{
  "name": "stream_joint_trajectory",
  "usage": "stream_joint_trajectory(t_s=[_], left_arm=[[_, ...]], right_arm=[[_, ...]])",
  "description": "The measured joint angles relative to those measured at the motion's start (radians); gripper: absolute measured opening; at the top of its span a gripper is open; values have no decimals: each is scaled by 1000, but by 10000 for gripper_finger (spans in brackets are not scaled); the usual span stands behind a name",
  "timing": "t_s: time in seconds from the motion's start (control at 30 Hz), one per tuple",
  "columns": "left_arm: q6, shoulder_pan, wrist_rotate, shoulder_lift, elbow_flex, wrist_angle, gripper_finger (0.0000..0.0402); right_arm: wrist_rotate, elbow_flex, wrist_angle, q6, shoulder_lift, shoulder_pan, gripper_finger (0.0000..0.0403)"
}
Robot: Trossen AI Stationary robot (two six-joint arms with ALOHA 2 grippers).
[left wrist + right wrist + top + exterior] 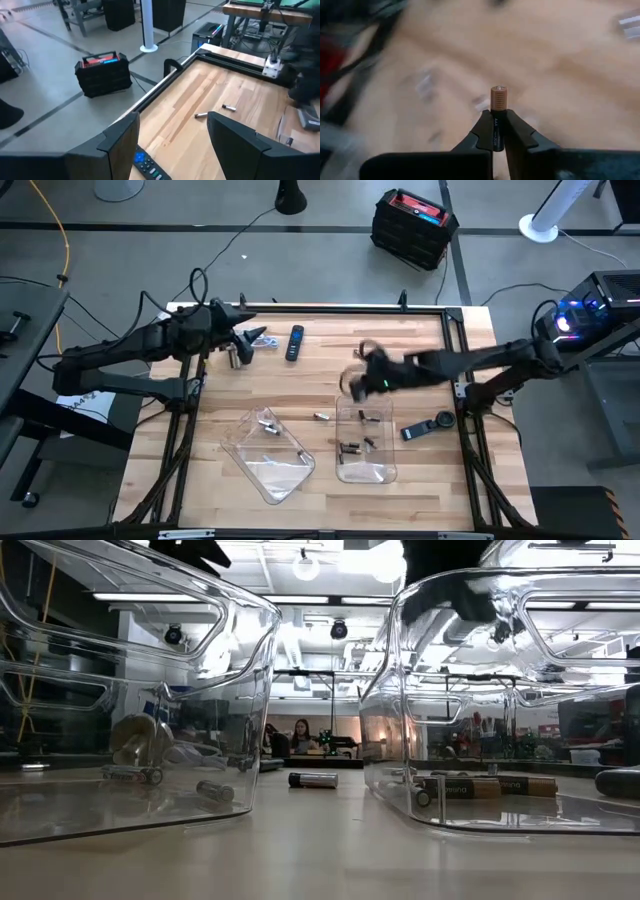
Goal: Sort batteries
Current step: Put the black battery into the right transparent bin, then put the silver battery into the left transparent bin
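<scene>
Here, near to far:

Near trays: two clear trays are sitting at the near edge — the left tray [268, 455] holding a few light cells, the right tray [366, 442] holding darker ones.
Loose cell: one battery [321, 417] is lying on the table [400, 345] between the trays.
Right gripper: the right gripper [498, 131] is hanging just above the far end of the right tray, its fingers pressed onto a held battery [498, 116] — dark body, copper top — gripped around its lower body and standing upright.
Handling: the cell is looking light, rigid and smooth, so likely slippery; a pinch across mid-body is seeming the safest hold.
Left gripper: the left gripper [175, 145] is waiting at the far left with fingers spread, carrying nothing, high above the table.
Far strays: two more cells [215, 111] are lying on bare wood.
</scene>
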Motion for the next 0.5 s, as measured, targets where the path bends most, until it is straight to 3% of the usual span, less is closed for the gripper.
stream_joint_trajectory(t_s=[0.13, 0.27, 0.4, 0.5], left_arm=[[-32, 0, 2, 11, 0, 10, 225], [-96, 0, 2, 30, 0, 17, 225], [-200, -1, 8, 53, 0, 43, 225], [-267, -3, 13, 72, 0, 62, 225]], right_arm=[[-40, 0, 105, -9, 16, 155, 6], [-74, 0, 97, 57, 53, 258, 14], [-107, 0, 61, 85, 88, 302, 35], [-187, 0, 54, 57, 108, 302, 74]])
